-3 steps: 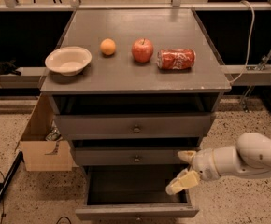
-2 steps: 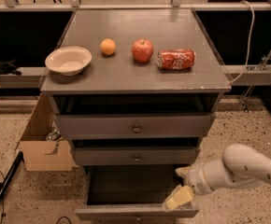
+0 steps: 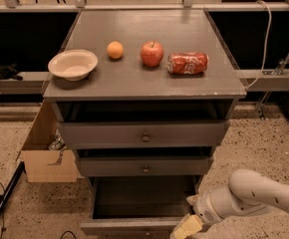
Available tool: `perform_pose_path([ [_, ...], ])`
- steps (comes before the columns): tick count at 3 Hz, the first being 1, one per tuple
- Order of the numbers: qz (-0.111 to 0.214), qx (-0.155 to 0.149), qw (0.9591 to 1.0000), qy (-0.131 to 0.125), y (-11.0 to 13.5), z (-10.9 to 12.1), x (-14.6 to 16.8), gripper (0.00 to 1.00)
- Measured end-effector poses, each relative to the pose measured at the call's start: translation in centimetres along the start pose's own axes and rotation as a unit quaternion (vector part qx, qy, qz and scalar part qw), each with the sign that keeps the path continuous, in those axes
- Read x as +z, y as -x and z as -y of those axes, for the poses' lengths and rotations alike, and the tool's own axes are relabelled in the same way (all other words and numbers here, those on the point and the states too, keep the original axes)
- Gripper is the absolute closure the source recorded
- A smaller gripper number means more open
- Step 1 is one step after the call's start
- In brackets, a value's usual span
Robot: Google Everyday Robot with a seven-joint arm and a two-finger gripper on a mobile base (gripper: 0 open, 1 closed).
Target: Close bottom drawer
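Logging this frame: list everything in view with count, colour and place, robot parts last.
cabinet: one, grey, centre
bowl: one, cream, cabinet top, left
orange: one, orange, right of the bowl
apple: one, red, middle of the top
can: one, red, on its side, right of the apple
top drawer: one, grey, slightly open
middle drawer: one, grey, slightly open
bottom drawer: one, grey, pulled far out
cardboard box: one, brown, floor left of the cabinet
cable: one, white, upper right
arm: one, white, lower right
gripper: one, yellowish fingers open, at the bottom drawer's front right corner
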State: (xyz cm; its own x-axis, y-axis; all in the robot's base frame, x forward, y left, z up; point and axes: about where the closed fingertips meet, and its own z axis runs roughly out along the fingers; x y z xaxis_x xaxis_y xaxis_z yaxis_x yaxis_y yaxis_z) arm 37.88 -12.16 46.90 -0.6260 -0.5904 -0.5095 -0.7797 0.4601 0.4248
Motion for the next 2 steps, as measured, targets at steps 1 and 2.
perform_pose_path([
  [1,0.000,0.014,0.9999,0.009,0.2,0.5,2.5,0.00],
  [2,0.001,0.049,0.9984,0.028,-0.1,2.2,7.2,0.00],
])
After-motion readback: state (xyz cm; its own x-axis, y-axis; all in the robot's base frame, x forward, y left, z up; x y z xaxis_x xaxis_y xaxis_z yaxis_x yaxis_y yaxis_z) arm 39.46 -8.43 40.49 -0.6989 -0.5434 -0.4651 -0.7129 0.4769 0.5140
